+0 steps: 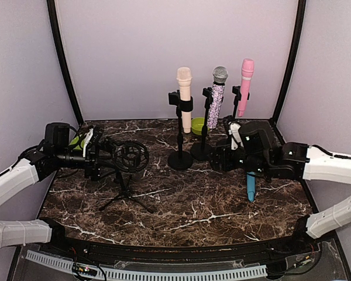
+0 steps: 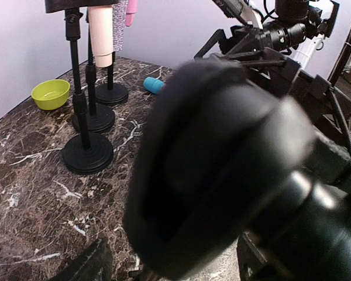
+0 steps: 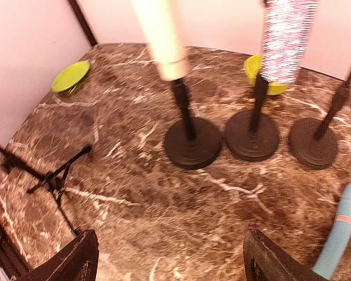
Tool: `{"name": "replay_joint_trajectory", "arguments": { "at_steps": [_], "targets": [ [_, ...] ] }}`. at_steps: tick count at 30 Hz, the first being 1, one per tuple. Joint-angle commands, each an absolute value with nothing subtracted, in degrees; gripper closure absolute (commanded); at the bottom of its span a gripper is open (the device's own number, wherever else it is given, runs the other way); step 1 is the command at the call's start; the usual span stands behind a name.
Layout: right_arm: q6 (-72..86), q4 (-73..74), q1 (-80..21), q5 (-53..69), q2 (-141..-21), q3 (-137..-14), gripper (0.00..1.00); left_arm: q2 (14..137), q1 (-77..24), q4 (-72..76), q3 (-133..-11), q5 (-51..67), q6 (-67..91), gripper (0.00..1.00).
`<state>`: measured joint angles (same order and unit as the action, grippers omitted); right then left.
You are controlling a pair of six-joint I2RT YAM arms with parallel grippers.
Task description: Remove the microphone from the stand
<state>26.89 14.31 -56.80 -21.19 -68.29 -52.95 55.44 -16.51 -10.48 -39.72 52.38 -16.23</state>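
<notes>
On the table (image 1: 193, 205), blue microphone (image 3: 339, 231) (half-hidden overhead)

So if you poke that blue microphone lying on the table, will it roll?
Probably yes: the blue microphone lies on its side and looks round, so a sideways push would likely roll it. The marble table looks smooth, so it may slide too. It looks stiff.

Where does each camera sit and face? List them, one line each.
Top external: above, behind the arms, looking down on the marble table; both arms show.
Left wrist: faces across to the stands; a blurred black object fills it, its jaws below.
Right wrist: looks down at three stand bases; its open jaws show.
Shared: the blue microphone appears in all.
</notes>
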Motion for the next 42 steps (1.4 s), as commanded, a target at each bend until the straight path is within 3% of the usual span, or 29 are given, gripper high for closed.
{"name": "replay_joint_trajectory", "arguments": {
  "at_steps": [1, 5, 11, 19, 26, 33, 42],
  "targets": [
    [26.4, 3.9, -65.9, -24.1, -75.5, -52.4, 0.16, 56.8, -16.4, -10.4, -41.4, 60.7, -18.8, 0.26],
    [29.5, -4.3, -70.4, -20.5, -86.3, -54.2, 0.21, 60.1, -16.4, -9.0, -43.0, 61.3, -19.0, 0.37],
    [24.7, -3.4, -74.7, -17.2, -105.3, -69.6, 0.27, 61.8, -16.6, -7.2, -45.1, 60.7, -18.6, 0.52],
    [23.0, 1.7, -74.6, -13.3, -119.0, -81.4, 0.3, 61.5, -16.7, -5.4, -44.7, 59.4, -17.3, 0.48],
    [22.0, 0.2, -74.4, -9.6, -118.2, -77.1, 0.31, 61.5, -16.9, -5.7, -44.3, 57.9, -18.0, 0.48],
    [24.7, 12.3, -73.5, -16.2, -124.0, -85.6, 0.36, 59.9, -16.8, -4.9, -43.2, 57.8, -16.2, 0.48],
    [25.1, 9.5, -66.7, -16.6, -120.2, -81.5, 0.38, 60.2, -16.9, -7.2, -43.6, 58.1, -18.1, 0.49]
  ]
}}
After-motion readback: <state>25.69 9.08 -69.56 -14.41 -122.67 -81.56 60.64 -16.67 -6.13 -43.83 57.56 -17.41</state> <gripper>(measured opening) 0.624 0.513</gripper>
